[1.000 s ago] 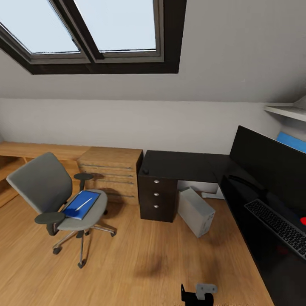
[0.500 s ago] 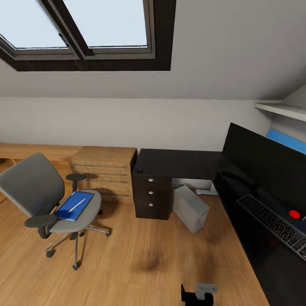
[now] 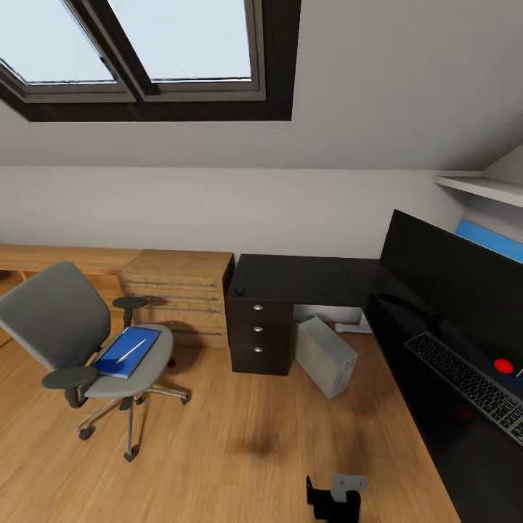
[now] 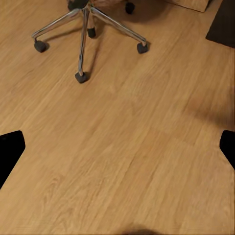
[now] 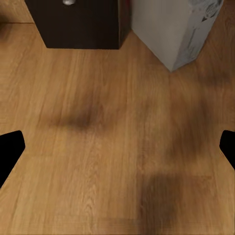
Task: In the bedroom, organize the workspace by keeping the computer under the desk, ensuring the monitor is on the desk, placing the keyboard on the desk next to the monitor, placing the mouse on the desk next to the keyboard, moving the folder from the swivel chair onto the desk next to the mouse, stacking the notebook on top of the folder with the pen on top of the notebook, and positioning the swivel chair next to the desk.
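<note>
While the head camera looks over an attic bedroom, the grey swivel chair (image 3: pixel 80 341) stands on the wooden floor (image 3: pixel 240 450) at the left, well apart from the black counter (image 3: pixel 305 280). The blue folder (image 3: pixel 128 351) lies flat on the chair's seat, with the thin white pen (image 3: pixel 131 350) resting on it. The light-grey computer (image 3: pixel 325 355) sits tilted on the floor just beside the counter's drawer unit (image 3: pixel 260 338), under the counter's edge. On the counter's right wing stand the wide black monitor (image 3: pixel 457 280) and, in front of it, the keyboard (image 3: pixel 468 381). A light wooden chest (image 3: pixel 178 290) adjoins the drawer unit beneath the skylight (image 3: pixel 138 51).

In the left wrist view, the chair's chrome base (image 4: pixel 85 29) and casters stand on bare floorboards; the left fingers (image 4: pixel 10 154) appear as dark tips at opposite edges, spread wide apart and holding nothing.

In the right wrist view, the drawer unit's foot and the computer's corner stand side by side; the right fingers (image 5: pixel 10 152) are likewise spread wide, empty above the floor.
</note>
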Motion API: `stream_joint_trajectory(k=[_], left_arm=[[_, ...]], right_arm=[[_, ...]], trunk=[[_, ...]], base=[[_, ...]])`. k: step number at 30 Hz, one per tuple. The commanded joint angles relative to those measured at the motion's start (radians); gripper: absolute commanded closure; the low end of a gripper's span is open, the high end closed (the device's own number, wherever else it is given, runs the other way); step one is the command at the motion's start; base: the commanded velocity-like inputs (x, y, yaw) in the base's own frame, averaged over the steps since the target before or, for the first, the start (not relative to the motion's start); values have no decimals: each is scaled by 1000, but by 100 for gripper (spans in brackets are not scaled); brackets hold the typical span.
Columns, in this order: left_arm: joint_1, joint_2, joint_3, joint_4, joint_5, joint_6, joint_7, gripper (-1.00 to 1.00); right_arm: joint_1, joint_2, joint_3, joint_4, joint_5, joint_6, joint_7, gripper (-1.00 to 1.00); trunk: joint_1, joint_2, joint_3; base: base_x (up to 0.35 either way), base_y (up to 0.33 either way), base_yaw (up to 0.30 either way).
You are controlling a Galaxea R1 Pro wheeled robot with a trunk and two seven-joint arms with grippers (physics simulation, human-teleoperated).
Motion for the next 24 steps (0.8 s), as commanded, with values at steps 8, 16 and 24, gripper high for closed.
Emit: stream_joint_trajectory(k=[8, 16, 24], left_arm=[[-1, 4, -3, -306, -1, 254, 12, -100], [-1, 42, 22, -648, 0, 578, 46, -100], [-1, 50, 81, -972, 0, 810, 92, -100]], right_arm=[[-5, -5, 11, -225, -13, 80, -12, -100], [-52, -16, 8, -406, -16, 366, -27, -100], [-180, -14, 2, -466, -27, 641, -53, -100]], trunk=[[1, -2, -2], [1, -2, -2], [1, -2, -2]], base=[[0, 0, 0], [0, 0, 0], [0, 0, 0]])
